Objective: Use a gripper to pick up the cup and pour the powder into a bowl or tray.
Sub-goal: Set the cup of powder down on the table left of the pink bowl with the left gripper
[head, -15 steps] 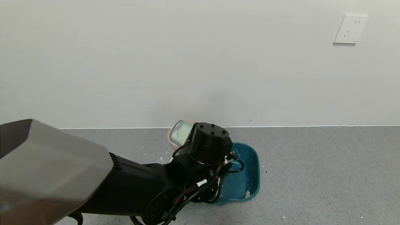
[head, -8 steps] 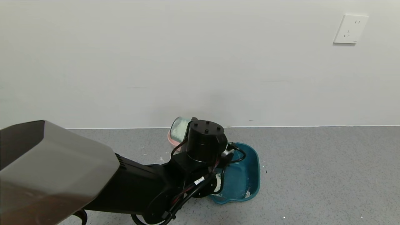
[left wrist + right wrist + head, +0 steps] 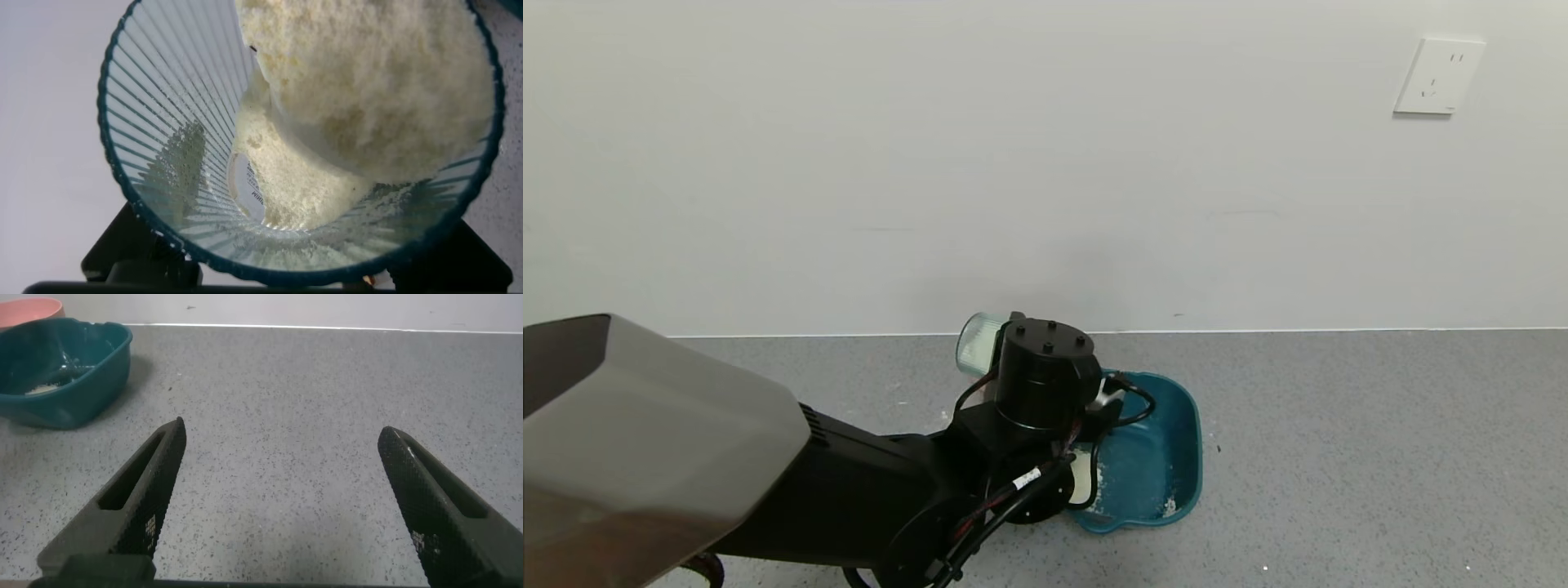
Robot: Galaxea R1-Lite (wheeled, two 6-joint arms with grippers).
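In the head view my left gripper (image 3: 1006, 347) is mostly hidden behind its black motor housing (image 3: 1043, 371), above the left edge of the dark teal tray (image 3: 1176, 457). It is shut on the pale blue-green ribbed cup (image 3: 977, 344), which lies tipped on its side. The left wrist view looks into the cup (image 3: 163, 106); white powder (image 3: 359, 90) fills its lower side up to the rim. White powder (image 3: 1088, 483) also lies in the tray's near left part. My right gripper (image 3: 282, 490) is open and empty over bare grey surface, to the right of the tray (image 3: 78, 396).
A pink bowl (image 3: 29, 308) stands behind the tray by the white wall. The grey speckled surface (image 3: 1339, 457) stretches to the right of the tray. A wall socket (image 3: 1439, 75) is high on the right.
My left gripper has shifted a little to the left with the cup and turned it further over. More of the tray's left side now shows, with white powder in it.
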